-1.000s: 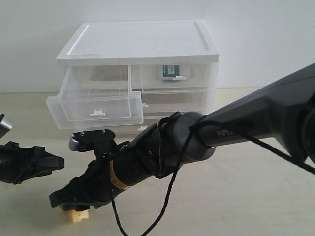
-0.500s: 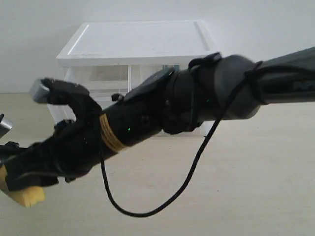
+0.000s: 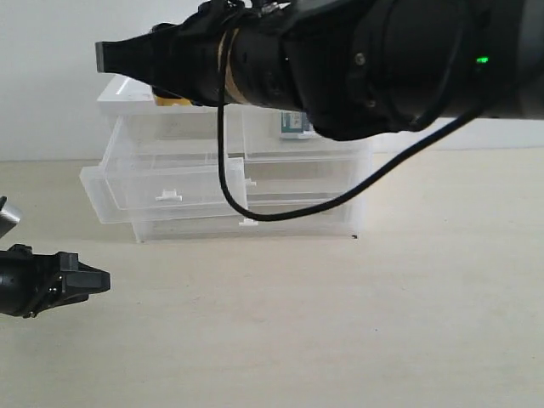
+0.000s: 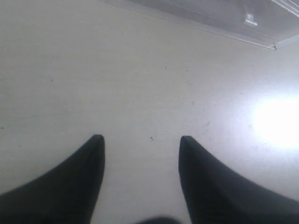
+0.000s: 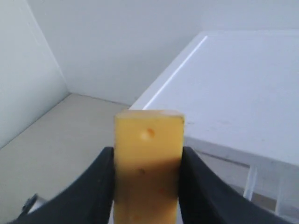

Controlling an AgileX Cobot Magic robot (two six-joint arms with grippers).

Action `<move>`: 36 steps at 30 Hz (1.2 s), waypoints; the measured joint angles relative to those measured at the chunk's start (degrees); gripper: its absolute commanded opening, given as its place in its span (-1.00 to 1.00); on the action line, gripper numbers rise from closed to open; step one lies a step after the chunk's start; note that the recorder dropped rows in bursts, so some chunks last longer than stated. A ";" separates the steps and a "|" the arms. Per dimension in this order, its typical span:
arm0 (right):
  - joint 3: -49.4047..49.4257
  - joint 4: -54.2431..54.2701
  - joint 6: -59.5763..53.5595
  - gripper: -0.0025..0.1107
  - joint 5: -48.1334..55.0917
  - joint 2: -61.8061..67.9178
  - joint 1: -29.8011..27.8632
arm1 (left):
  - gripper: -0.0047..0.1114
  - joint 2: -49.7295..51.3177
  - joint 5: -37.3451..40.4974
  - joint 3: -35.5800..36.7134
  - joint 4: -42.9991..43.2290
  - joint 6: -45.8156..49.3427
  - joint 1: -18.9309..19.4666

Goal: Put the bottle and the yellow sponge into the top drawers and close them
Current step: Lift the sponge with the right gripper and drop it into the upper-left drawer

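Note:
My right gripper (image 5: pixel 147 151) is shut on the yellow sponge (image 5: pixel 148 154), which stands upright between the two fingers. In the exterior view that gripper (image 3: pixel 170 89) hangs high at the cabinet's top left corner, and only a sliver of the sponge (image 3: pixel 174 100) shows under it. The left top drawer (image 3: pixel 161 191) is pulled out and holds nothing I can see. The right top drawer (image 3: pixel 327 127) is pushed in, with the bottle (image 3: pixel 293 123) inside it, blue-teal label showing. My left gripper (image 3: pixel 93 280) rests low at the left, open (image 4: pixel 141 138) over bare table.
The white cabinet top (image 5: pixel 233 84) lies just beyond the sponge. Two full-width drawers (image 3: pixel 297 174) sit shut below the top pair. The right arm and its black cable (image 3: pixel 280 212) cross in front of the cabinet. A drawer's edge (image 4: pixel 252 21) lies ahead of the left gripper.
The right arm has lifted the sponge from the table near the front left up to the height of the cabinet's top. The left gripper has not moved.

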 measured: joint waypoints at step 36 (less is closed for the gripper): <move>8.33 0.27 2.10 -0.96 -33.48 2.45 0.00 | -0.12 0.00 0.00 0.00 -0.88 0.09 0.00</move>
